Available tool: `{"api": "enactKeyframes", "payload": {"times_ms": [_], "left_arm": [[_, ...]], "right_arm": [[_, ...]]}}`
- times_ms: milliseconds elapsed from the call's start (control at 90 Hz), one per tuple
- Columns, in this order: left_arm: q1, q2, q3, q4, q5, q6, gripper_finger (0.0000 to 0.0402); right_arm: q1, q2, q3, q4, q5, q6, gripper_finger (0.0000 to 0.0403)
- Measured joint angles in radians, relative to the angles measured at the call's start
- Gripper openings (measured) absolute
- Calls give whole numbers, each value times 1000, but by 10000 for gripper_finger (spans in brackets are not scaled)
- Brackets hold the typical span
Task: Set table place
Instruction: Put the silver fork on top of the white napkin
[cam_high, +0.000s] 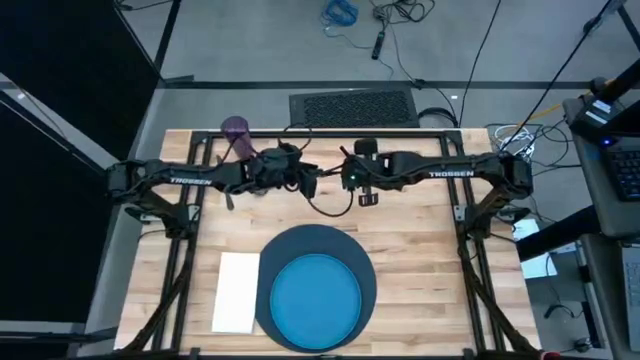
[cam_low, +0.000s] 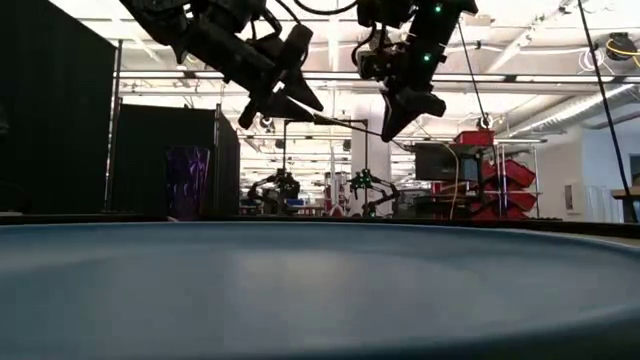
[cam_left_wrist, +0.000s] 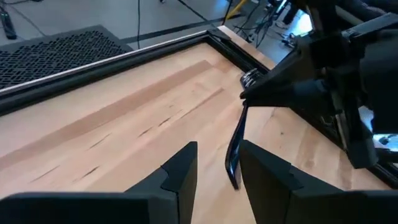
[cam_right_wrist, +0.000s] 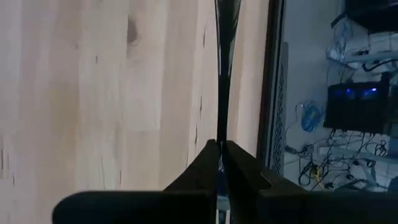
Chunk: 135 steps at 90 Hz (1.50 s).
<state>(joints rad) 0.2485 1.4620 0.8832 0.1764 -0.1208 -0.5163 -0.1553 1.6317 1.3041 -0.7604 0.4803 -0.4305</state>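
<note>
blue plate (cam_high: 316, 297) on dark round mat (cam_high: 300, 240), white napkin (cam_high: 237, 292) beside it, right gripper (cam_right_wrist: 220, 149) pinching thin metal utensil (cam_right_wrist: 222, 74) above table (cam_high: 420, 225), left gripper (cam_left_wrist: 217, 163) open nearby

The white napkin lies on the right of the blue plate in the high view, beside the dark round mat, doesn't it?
Not quite: in the high view the white napkin lies on the left of the bright blue round plate, not the right. It does sit beside the dark slate-blue round mat on the light wood table.
</note>
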Motion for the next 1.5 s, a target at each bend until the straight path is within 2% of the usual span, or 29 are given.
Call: {"api": "enactKeyframes", "payload": {"times_ms": [267, 978, 1100, 1256, 1500], "left_arm": [[4, 0, 0, -7, 8, 23, 104], [7, 0, 0, -6, 38, 39, 102], [7, 0, 0, -6, 38, 54, 78], [6, 0, 0, -3, 58, 107, 12], [6, 0, 0, -1, 65, 132, 1]], "right_arm": [[8, -3, 0, -4, 45, 0, 0], [7, -32, 0, 0, 41, 11, 0], [7, -32, 0, 1, 39, 11, 0], [7, -32, 0, -1, 38, 14, 0], [6, -32, 0, -4, -1, 18, 1]]}}
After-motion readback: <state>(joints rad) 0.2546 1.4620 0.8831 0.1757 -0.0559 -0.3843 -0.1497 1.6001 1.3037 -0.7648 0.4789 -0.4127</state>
